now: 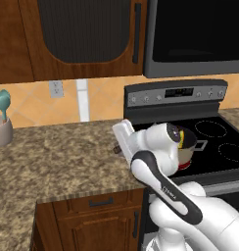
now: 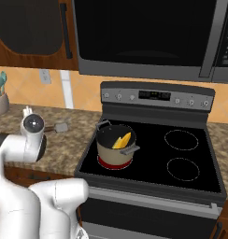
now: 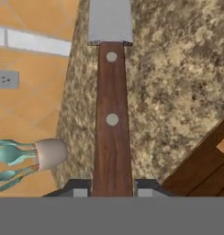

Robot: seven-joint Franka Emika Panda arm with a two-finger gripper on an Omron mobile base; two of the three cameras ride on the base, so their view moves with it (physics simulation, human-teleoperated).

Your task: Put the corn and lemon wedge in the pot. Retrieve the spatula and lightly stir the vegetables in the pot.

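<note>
While the arm folds low over the worktop edge, these are the particulars:

Arm: white links rise from the lower right of the left base view, elbow bent, the wrist turned toward the speckled worktop [image 1: 58, 152] at centre frame; in the right base view the same arm curls up the lower left, its round wrist cap facing the camera.

Pincer: the pincer [image 3: 112, 188] sits at the bottom centre of the hand view, its two dark tips pressed against either side of the brown handle, pinching the spatula [image 3: 111, 105].

Spatula: handle runs straight up the middle of the hand view, grey blade at the top edge; in the right base view its blade pokes out just right of the wrist, over the worktop at left of centre.

Pot: the pot [image 2: 117, 150] stands on the stove's [image 2: 190, 158] near-left burner, centre of the right base view.

Corn: the corn [image 2: 124, 139] leans inside the pot.

Lemon wedge: the lemon wedge [image 2: 117, 144] lies in the pot beside the cob, touching it.

Utensil holder: pale cup [image 3: 50, 153] with teal utensils, lower left of the hand view.
</note>
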